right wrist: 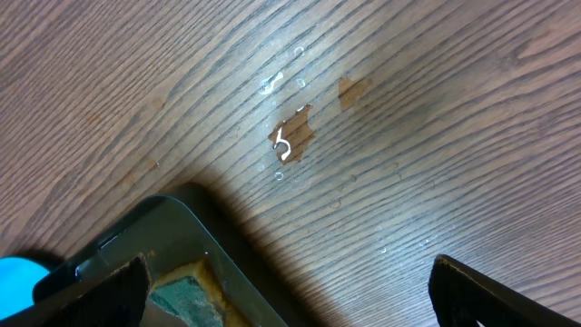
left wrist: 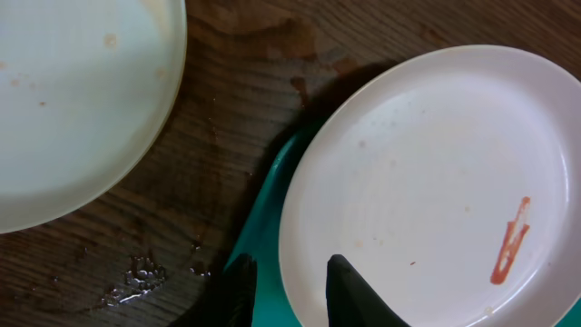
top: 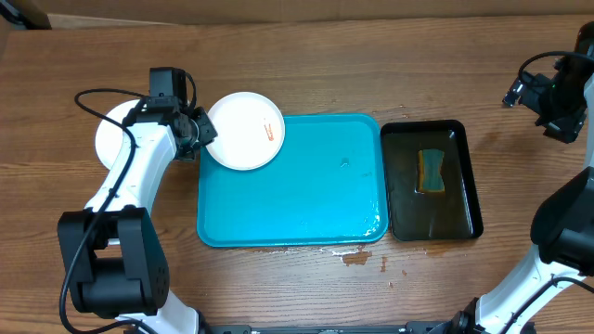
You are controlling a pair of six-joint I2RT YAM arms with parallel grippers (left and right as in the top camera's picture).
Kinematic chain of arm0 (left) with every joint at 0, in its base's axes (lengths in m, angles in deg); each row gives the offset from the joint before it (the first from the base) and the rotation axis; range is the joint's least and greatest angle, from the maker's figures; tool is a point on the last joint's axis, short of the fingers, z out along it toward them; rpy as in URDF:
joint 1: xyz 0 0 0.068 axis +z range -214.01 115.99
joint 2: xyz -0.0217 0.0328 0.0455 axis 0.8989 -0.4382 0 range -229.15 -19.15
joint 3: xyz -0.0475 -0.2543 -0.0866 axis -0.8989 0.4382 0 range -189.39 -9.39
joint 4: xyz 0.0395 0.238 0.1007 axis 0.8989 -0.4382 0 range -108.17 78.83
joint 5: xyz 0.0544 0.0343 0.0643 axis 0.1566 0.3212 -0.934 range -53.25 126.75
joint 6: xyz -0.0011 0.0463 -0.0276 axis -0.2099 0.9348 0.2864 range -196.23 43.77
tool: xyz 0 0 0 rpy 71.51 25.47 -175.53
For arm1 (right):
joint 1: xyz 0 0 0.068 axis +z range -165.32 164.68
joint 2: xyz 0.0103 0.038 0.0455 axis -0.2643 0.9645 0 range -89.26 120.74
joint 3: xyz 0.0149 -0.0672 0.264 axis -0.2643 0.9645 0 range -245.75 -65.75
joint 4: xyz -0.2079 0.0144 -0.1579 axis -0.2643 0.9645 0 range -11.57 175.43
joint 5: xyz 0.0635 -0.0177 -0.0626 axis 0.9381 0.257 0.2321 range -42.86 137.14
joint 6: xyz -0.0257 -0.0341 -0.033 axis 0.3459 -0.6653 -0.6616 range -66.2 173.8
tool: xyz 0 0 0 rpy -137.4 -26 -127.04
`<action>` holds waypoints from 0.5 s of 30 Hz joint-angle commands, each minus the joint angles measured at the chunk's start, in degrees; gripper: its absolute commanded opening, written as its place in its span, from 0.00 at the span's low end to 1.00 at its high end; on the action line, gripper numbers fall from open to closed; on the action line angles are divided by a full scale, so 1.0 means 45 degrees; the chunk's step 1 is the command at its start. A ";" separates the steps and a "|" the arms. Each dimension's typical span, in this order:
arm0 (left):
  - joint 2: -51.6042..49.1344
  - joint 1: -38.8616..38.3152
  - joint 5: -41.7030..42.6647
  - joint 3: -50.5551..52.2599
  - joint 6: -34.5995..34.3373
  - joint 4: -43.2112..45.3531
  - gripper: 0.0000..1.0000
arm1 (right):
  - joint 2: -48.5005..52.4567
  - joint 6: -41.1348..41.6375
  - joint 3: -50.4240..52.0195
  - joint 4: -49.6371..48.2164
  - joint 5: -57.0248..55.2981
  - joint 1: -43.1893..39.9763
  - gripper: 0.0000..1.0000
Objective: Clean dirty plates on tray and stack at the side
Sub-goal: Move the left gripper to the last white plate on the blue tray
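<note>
A white plate [top: 245,131] with an orange-red smear [left wrist: 510,241] lies over the far left corner of the turquoise tray [top: 306,195]. My left gripper [top: 200,133] is at its left edge. In the left wrist view the plate [left wrist: 436,182] fills the right side, and the left gripper [left wrist: 290,268] is closing on its rim, one finger on top and one below beside the tray [left wrist: 268,209]. A second white plate [top: 111,139] rests on the table left of the tray, partly under the arm. My right gripper [top: 548,97] hangs open at the far right, holding nothing.
A narrow black tray [top: 432,181] holding water and a sponge [top: 431,172] stands right of the turquoise tray. In the right wrist view the right gripper [right wrist: 289,272] is over that black tray's [right wrist: 172,227] corner. Small brown wet spots [top: 357,258] mark the wood near the tray's front edge.
</note>
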 commanded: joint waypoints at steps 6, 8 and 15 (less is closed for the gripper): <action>-0.1379 0.0063 -0.0262 -0.0034 -0.0471 0.0413 0.25 | -0.0311 0.0049 -0.0160 -0.0024 -0.0034 -0.0024 1.00; -0.1506 0.0063 -0.0146 -0.0034 -0.0471 0.0481 0.23 | -0.0311 0.0049 -0.0160 -0.0024 -0.0034 -0.0024 1.00; -0.1506 0.0000 -0.0117 -0.0029 -0.0471 0.0510 0.20 | -0.0311 0.0049 -0.0160 -0.0024 -0.0039 -0.0024 1.00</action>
